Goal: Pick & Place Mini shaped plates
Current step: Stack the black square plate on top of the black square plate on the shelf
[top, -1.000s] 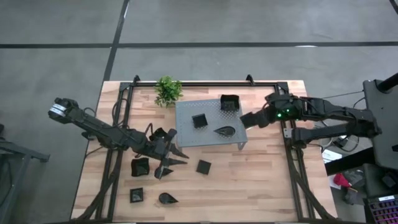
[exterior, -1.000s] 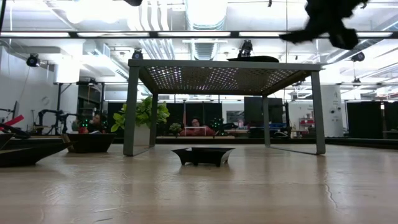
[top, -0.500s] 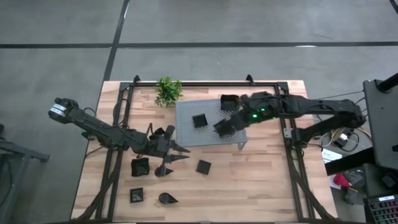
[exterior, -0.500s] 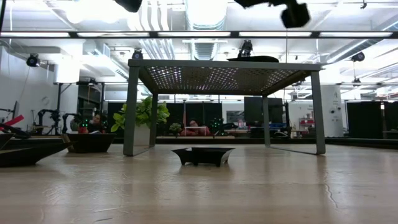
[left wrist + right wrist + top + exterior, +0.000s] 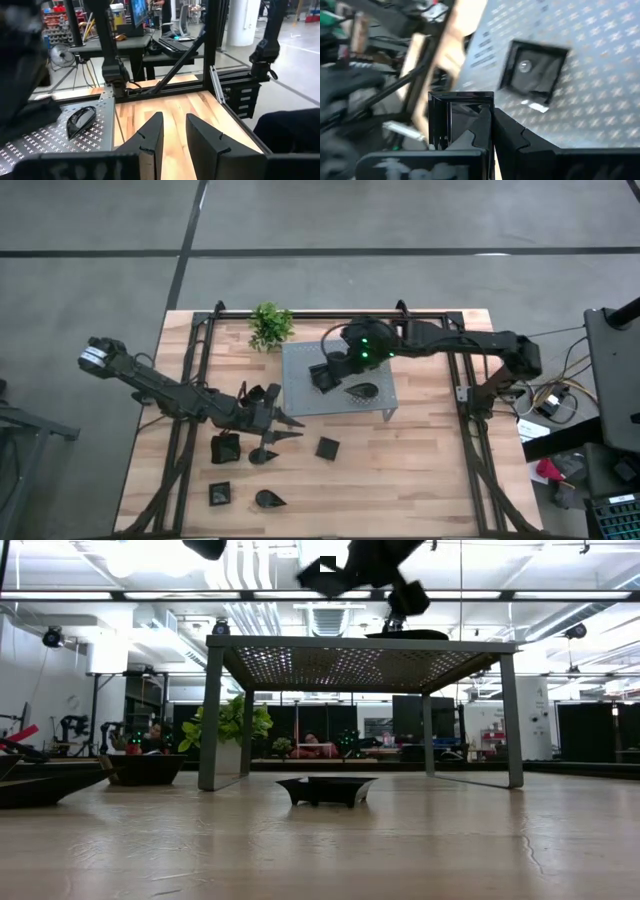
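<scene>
Wooden desk (image 5: 420, 470) with a black frame, set on grey floor; a workshop with benches and monitors lies beyond it.

- Grey perforated stand (image 5: 300, 395): toward the far edge, centre. It carries a square plate (image 5: 534, 67) and a teardrop plate (image 5: 361, 390).
- Green plant (image 5: 270, 326): near the far edge, just beside the stand.
- Right tool (image 5: 322, 373): above the stand, fingers closed on the rim of a small square plate (image 5: 460, 120), which hangs over the perforated top beside the resting square one.
- Left tool (image 5: 283, 426): high over the desk off the stand's near left corner, fingers narrowly parted, nothing between them.
- Loose plates: a large square dish (image 5: 225, 448) and others crowd the left tool; square ones (image 5: 327, 447) (image 5: 219, 494) and a teardrop (image 5: 266, 500) lie toward the near edge.
</scene>
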Robot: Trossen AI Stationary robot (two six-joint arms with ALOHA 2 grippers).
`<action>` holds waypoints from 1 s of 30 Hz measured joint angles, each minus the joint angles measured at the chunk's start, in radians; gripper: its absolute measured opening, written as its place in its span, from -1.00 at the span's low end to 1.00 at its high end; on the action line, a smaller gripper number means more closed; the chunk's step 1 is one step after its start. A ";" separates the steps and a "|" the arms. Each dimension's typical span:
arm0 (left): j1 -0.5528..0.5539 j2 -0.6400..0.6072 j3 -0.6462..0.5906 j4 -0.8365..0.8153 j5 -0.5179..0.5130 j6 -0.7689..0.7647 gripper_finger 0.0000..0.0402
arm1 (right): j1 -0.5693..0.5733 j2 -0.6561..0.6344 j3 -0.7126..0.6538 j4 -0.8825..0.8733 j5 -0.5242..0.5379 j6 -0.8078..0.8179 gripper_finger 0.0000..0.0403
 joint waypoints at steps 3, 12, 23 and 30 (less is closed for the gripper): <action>-0.008 -0.010 0.000 -0.004 0.000 0.011 -0.61 | -0.027 0.038 0.016 -0.023 0.007 -0.015 -0.95; -0.032 -0.040 0.000 -0.021 0.000 0.012 -0.61 | -0.089 0.049 0.010 -0.057 0.012 -0.023 -0.95; -0.032 -0.042 0.000 -0.029 -0.005 0.012 -0.61 | -0.081 0.051 -0.030 -0.011 0.017 0.010 -0.95; -0.032 -0.042 0.000 -0.042 -0.006 0.011 -0.61 | -0.075 0.051 -0.042 0.010 0.039 0.014 -0.95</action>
